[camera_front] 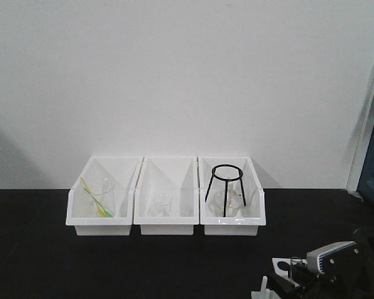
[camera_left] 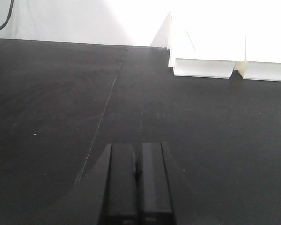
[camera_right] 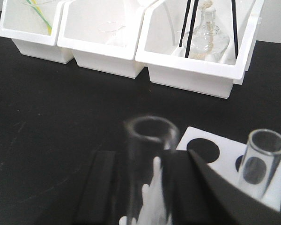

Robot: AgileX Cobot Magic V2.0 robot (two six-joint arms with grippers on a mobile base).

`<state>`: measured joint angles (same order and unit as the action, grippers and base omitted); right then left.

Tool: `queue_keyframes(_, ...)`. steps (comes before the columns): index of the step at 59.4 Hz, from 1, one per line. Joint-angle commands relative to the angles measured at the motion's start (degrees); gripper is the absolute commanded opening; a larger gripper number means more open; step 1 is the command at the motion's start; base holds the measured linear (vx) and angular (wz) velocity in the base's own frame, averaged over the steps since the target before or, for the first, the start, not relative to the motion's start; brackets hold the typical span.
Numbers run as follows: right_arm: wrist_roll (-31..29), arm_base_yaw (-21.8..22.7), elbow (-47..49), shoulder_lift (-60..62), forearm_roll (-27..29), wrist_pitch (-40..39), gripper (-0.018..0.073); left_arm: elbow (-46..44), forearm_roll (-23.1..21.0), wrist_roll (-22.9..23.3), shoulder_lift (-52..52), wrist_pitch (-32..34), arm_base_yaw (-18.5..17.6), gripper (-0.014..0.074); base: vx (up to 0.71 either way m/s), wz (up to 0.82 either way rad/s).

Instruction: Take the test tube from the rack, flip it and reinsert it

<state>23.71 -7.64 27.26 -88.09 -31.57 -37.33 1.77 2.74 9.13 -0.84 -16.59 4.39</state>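
In the right wrist view my right gripper is shut on a clear test tube. It holds the tube upright with the rimmed mouth up, at the near left corner of the white rack. The rack's white pegs show through the glass. A second, identical tube stands in a rack hole at the right. In the front view the rack and a tube show at the bottom right, beside the right gripper. My left gripper is shut and empty above the black table.
Three white bins stand in a row at the back of the black table. The left one holds a beaker with green-yellow sticks, the middle one a small glass, and the right one a black tripod stand over glassware. The wall is behind them.
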Motion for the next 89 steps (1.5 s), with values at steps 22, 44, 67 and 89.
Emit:
queue_keyframes(22, 3.37, 0.15, 1.61, 15.19, -1.05, -1.77, 0.0505, 0.05, -0.19, -0.01, -0.72, 5.01, -0.40, -0.0006, 0.00, 0.00)
queue_keyframes(44, 25.16, 0.15, 1.61, 48.10, -15.75, 22.49, 0.0473, 0.05, -0.19, -0.01, -0.72, 5.01, -0.40, -0.0006, 0.00, 0.00)
queue_keyframes(67, 42.29, 0.15, 1.61, 58.72, -29.50, 26.41, 0.0473, 0.05, -0.19, -0.01, -0.72, 5.01, -0.40, -0.0006, 0.00, 0.00)
queue_keyframes(89, 40.62, 0.28, 1.61, 58.69, -29.02, 27.41, 0.0468, 0.05, -0.19, -0.01, -0.72, 5.01, -0.40, -0.0006, 0.00, 0.00)
